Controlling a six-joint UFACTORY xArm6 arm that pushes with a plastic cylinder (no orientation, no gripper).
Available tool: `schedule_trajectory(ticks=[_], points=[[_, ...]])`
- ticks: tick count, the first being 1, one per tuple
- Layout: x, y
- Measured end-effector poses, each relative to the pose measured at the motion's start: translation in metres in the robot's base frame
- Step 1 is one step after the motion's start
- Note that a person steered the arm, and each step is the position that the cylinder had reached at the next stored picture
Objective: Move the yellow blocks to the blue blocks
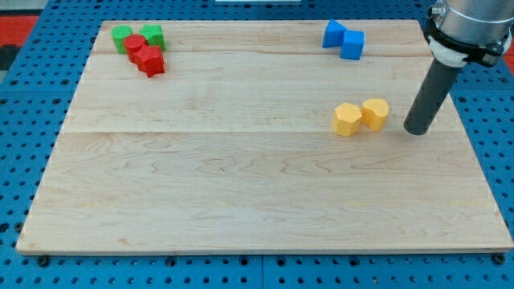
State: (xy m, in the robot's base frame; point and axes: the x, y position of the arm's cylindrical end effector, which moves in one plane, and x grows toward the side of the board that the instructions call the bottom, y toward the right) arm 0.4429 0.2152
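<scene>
A pale wooden board (241, 185) lies on a blue perforated base (32, 96); a red patch shows at the view's top left corner. No brand, label or writing can be read anywhere in view.

The dark rod ends in my tip (417, 131), resting on the board near its right edge. The rod carries no jaws, so there is nothing to open or close, and it touches no block. The tip stands at about 3 o'clock from the yellow pair, near but apart.

Two yellow blocks sit touching each other: the left yellow block (347, 120) and the right yellow block (375, 113), the left six-sided in outline, the right heart-shaped.

Two blue blocks, touching, lie at about 12 o'clock from the yellow pair, well apart, by the board's top edge: left blue block (334, 34), right blue block (352, 45).

At the board's top left, a cluster: two green blocks (122, 37) (152, 34) and two red blocks (135, 46) (151, 61), packed together.
</scene>
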Motion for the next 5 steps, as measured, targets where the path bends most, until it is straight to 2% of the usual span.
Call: schedule_trajectory(ticks=[1, 2, 3, 4, 5], points=[[-0.046, -0.034], [-0.014, 0.012], [0.034, -0.042], [0.035, -0.108], [-0.005, -0.1]])
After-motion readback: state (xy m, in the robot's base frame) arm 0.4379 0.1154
